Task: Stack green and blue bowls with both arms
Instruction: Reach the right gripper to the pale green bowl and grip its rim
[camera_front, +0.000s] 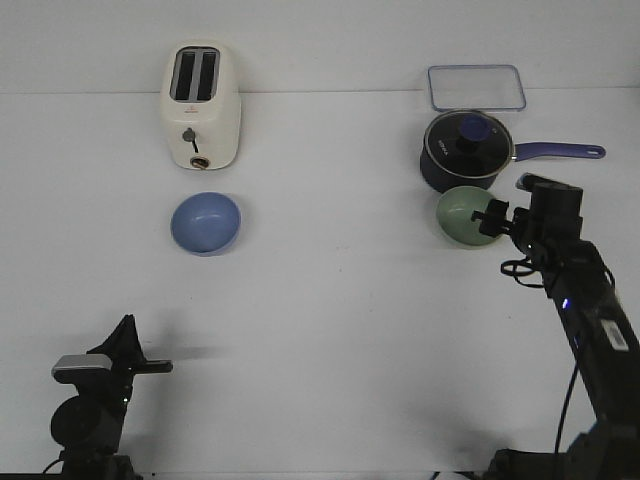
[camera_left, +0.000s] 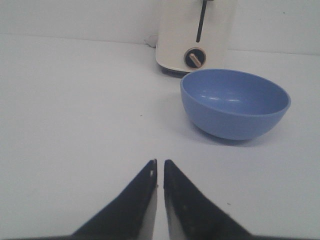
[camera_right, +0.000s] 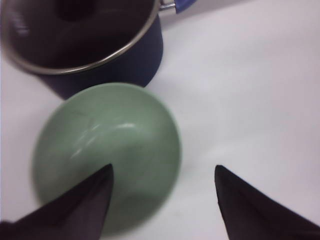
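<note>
- Front view: the green bowl (camera_front: 463, 215) sits on the white tabletop (camera_front: 340, 300) directly in front of the navy saucepan (camera_front: 466, 150), touching or nearly touching its wall; the blue bowl (camera_front: 206, 222) stands in front of the cream toaster (camera_front: 200, 105), well apart from the green bowl.
- Right wrist view: the right gripper (camera_right: 162, 177) is spread wide at the green bowl (camera_right: 107, 152); one finger (camera_right: 82, 202) lies over the bowl's hollow and the other (camera_right: 252, 207) outside the rim, so the rim nearest the arm lies between them. No contact can be confirmed.
- Key relation: the green bowl lies just ahead of the right gripper (camera_front: 492, 218), on the side towards the saucepan; closing would likely pinch the bowl wall. The right arm is far nearer this bowl than the left.
- Left wrist view: the left gripper (camera_left: 160, 172) has its fingers almost together, holding nothing; the blue bowl (camera_left: 235, 102) lies ahead of it, between it and the toaster (camera_left: 195, 35), still well apart.
- Judged stage: grasp of the green bowl is imminent; stacking not yet begun.
</note>
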